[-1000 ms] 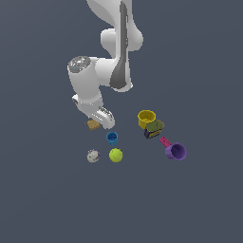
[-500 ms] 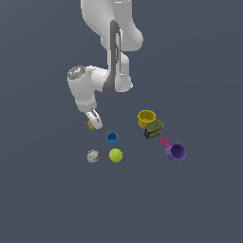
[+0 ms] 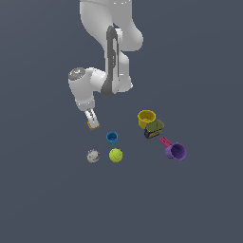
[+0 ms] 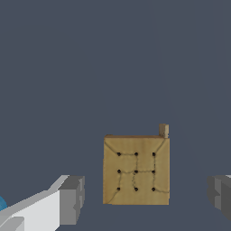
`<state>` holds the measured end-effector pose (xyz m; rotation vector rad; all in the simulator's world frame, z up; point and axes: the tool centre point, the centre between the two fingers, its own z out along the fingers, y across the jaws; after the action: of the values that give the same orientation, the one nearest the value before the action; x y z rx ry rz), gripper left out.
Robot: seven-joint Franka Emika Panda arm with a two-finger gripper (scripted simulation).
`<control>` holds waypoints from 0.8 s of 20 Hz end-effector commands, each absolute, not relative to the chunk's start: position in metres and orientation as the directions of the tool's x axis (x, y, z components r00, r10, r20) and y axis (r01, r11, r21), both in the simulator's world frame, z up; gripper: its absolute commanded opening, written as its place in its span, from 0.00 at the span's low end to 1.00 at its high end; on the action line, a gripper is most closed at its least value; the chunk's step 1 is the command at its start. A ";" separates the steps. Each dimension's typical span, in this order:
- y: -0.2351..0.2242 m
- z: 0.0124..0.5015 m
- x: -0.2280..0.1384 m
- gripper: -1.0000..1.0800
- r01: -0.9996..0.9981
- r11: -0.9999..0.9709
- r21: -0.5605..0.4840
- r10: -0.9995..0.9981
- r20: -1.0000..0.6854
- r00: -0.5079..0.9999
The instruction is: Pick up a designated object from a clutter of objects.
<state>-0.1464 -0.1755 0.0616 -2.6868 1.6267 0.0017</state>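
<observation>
Block (image 4: 136,170) now lies below the open fingers (image 4: 71,200) of the hand (image 3: 92,120), which has come beside the blue cup (image 3: 112,137), so lowering seems next.

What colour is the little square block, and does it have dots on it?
The square block is tan-brown, with nine dark dots in a grid and thin crack lines. The wrist view shows it best.

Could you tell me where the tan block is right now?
The tan block lies under the hand, toward the exterior view's left of the blue cup, above the grey ball.
</observation>
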 end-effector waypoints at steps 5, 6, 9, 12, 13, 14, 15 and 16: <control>-0.176 0.058 -0.147 0.96 -0.886 -0.463 0.000 -0.886 -0.001 0.463; -0.175 0.056 -0.147 0.96 -0.886 -0.463 0.000 -0.886 -0.001 0.463; -0.176 0.048 -0.147 0.96 -0.887 -0.462 0.000 -0.887 -0.001 0.462; -0.176 0.036 -0.148 0.96 -0.888 -0.460 0.000 -0.888 -0.001 0.460; -0.176 0.031 -0.148 0.96 -0.888 -0.460 0.000 -0.888 -0.001 0.460; -0.176 0.027 -0.148 0.96 -0.888 -0.459 0.000 -0.888 -0.001 0.459; -0.176 0.024 -0.148 0.96 -0.888 -0.459 0.000 -0.888 -0.001 0.459; -0.175 0.020 -0.148 0.96 -0.888 -0.459 0.000 -0.888 -0.001 0.459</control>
<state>-0.1481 -0.1756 0.0259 -2.6834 1.6331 0.0020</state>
